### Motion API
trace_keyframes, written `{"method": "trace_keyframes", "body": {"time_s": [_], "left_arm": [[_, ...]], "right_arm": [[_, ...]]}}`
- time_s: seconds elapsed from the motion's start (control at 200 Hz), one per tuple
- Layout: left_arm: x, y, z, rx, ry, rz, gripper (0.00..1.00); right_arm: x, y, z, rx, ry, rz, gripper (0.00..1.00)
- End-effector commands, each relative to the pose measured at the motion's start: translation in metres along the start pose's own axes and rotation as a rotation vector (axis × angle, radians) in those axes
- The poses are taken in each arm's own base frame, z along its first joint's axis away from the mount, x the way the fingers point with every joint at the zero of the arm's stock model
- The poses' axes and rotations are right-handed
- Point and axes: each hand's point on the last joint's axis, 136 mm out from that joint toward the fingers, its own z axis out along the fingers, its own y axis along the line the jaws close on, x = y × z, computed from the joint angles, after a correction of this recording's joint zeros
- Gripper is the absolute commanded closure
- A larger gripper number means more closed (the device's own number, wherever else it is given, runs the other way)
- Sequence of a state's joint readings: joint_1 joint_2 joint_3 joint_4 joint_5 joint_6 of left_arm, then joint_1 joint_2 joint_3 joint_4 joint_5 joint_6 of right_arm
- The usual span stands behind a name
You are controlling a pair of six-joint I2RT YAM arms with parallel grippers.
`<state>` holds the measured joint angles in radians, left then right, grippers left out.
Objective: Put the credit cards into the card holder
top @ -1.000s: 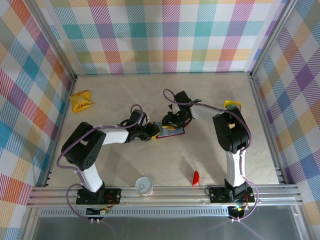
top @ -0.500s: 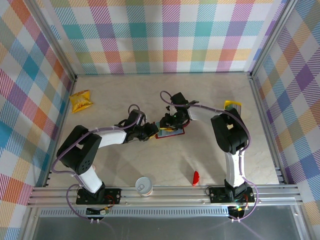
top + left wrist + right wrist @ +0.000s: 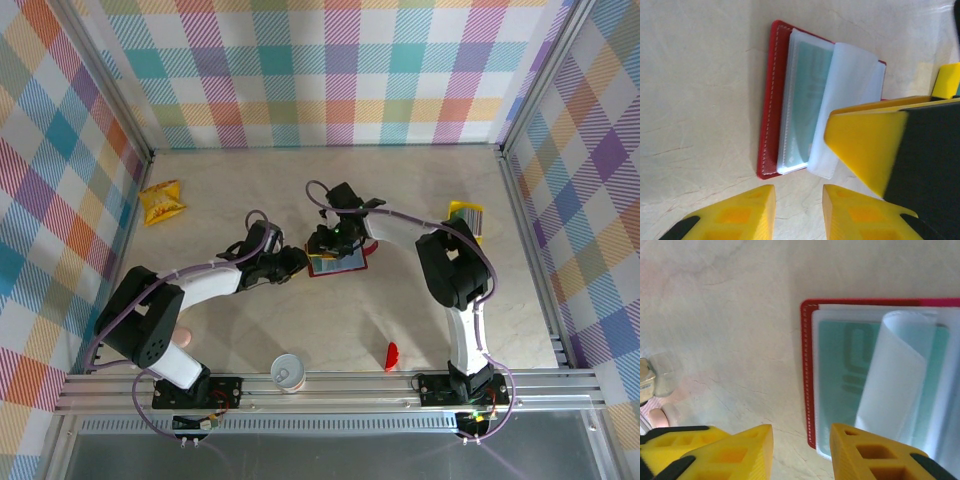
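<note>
Two arms meet over the middle of the table (image 3: 420, 310), so here's my read, biggest stuff first. The left gripper (image 3: 799, 192) sits just beside the near corner of the card holder (image 3: 340, 264) with its jaws a little apart and nothing between them. The right gripper (image 3: 801, 432) is over the holder's other side, also slightly parted and empty. One of its fingers looks to be right on the pages in the left wrist view, though I can't tell if it's actually pressing. The holder lies open and flat, red cover down, and I'd bet it weighs next to nothing and would skate on that smooth tabletop. So pin it by the stitched red edge rather than grab it. The credit cards (image 3: 466, 214) aren't the small yellow striped pack way over by the right wall (image 3: 530, 230), well apart from the holder. Thin, stiff, slick and lying flat, so probably annoying: pinch across the short edges or tip one up first, one at a time. A teal card (image 3: 840, 370) already sits in a pocket. The clear sleeve (image 3: 895, 375) is curling over where the right gripper's finger is. It looks like floppy, springy film, so hold it by the free edge, gently.
</note>
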<state>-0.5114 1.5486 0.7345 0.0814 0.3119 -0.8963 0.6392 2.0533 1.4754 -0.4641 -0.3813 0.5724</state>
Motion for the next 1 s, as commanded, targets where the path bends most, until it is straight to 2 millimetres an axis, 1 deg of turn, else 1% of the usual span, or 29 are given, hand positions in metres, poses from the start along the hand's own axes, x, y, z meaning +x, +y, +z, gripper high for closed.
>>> {"method": "trace_keyframes", "body": {"time_s": [0.0,0.22,0.31,0.39,0.465,0.535,0.585,0.62,0.65,0.735,0.785,0.795,0.855,0.97,0.995], "left_arm": [[-0.003,0.0,-0.007,0.014,-0.014,-0.006,0.7],[-0.004,0.001,-0.013,0.026,-0.028,-0.01,0.69],[-0.003,0.003,-0.017,0.026,-0.035,-0.012,0.7],[-0.003,0.004,-0.021,0.028,-0.042,-0.009,0.7],[-0.003,0.002,-0.024,0.036,-0.049,0.003,0.7],[-0.004,-0.001,-0.026,0.049,-0.054,0.016,0.7],[-0.005,-0.006,-0.027,0.067,-0.056,0.027,0.7],[-0.005,-0.01,-0.028,0.085,-0.057,0.035,0.7],[-0.006,-0.012,-0.028,0.098,-0.059,0.042,0.7],[-0.008,-0.022,-0.031,0.135,-0.069,0.066,0.7],[-0.01,-0.028,-0.033,0.156,-0.073,0.086,0.7],[-0.01,-0.03,-0.033,0.162,-0.074,0.09,0.7],[-0.011,-0.039,-0.035,0.193,-0.075,0.116,0.7],[-0.013,-0.055,-0.037,0.246,-0.072,0.162,0.69],[-0.013,-0.058,-0.037,0.253,-0.071,0.171,0.69]], "right_arm": [[0.0,0.003,0.007,0.029,0.018,0.001,0.65],[-0.011,0.022,0.021,-0.018,0.025,-0.014,0.66],[-0.017,0.034,0.024,-0.052,0.022,-0.018,0.66],[-0.024,0.048,0.023,-0.086,0.013,-0.038,0.66],[-0.031,0.065,0.014,-0.121,-0.009,-0.063,0.66],[-0.037,0.078,0.0,-0.146,-0.04,-0.084,0.66],[-0.042,0.085,-0.016,-0.143,-0.083,-0.104,0.65],[-0.044,0.086,-0.026,-0.138,-0.106,-0.11,0.64],[-0.047,0.088,-0.039,-0.139,-0.135,-0.116,0.63],[-0.05,0.076,-0.076,-0.125,-0.211,-0.095,0.61],[-0.052,0.063,-0.102,-0.107,-0.262,-0.078,0.61],[-0.052,0.058,-0.104,-0.097,-0.267,-0.07,0.6],[-0.049,0.035,-0.136,-0.059,-0.321,-0.046,0.58],[-0.037,-0.033,-0.191,0.051,-0.414,0.056,0.57],[-0.034,-0.051,-0.202,0.079,-0.434,0.088,0.57]]}}
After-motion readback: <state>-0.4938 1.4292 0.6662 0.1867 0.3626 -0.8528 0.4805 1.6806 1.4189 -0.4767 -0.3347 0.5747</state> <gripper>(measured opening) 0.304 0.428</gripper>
